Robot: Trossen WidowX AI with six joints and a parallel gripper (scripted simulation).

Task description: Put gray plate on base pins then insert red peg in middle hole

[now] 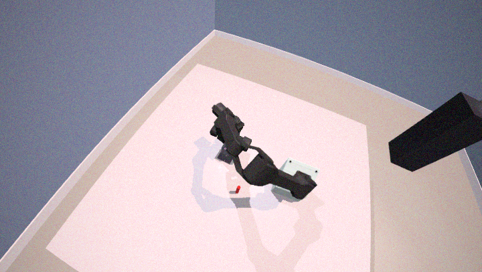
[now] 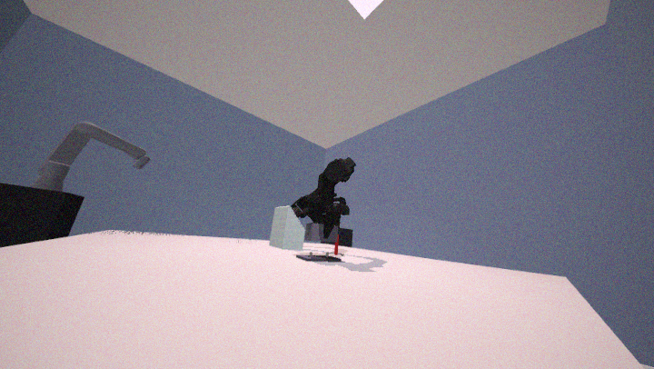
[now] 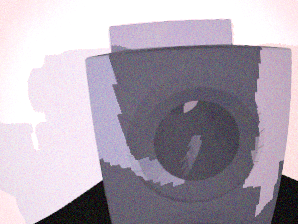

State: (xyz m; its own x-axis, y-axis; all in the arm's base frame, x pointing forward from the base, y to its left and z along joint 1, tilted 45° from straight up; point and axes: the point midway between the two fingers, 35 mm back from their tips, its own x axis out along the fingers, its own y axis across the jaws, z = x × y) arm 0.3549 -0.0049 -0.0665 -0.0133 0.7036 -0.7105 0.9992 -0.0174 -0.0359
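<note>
My gripper (image 3: 182, 173) is shut on the gray plate (image 1: 223, 156) (image 2: 313, 232) (image 3: 200, 65). The plate fills most of the wrist view, its large round hole facing the camera; it is off the table and looks tilted in the exterior view. The dark base (image 2: 315, 258) (image 3: 170, 35) lies on the table with two short pins upright. The plate is apart from it: the base shows past the plate's top edge in the wrist view and is mostly hidden by the arm in the top view. The red peg (image 1: 237, 189) (image 2: 336, 244) stands upright near the base, touching nothing of the gripper.
A pale wedge-shaped mount (image 1: 300, 165) (image 2: 286, 229) carries the arm. A large black block (image 1: 435, 134) (image 2: 36, 215) stands beyond the table (image 1: 151, 202) (image 2: 274, 311). A gray curved arm-like shape (image 2: 82, 137) rises from it in the exterior view.
</note>
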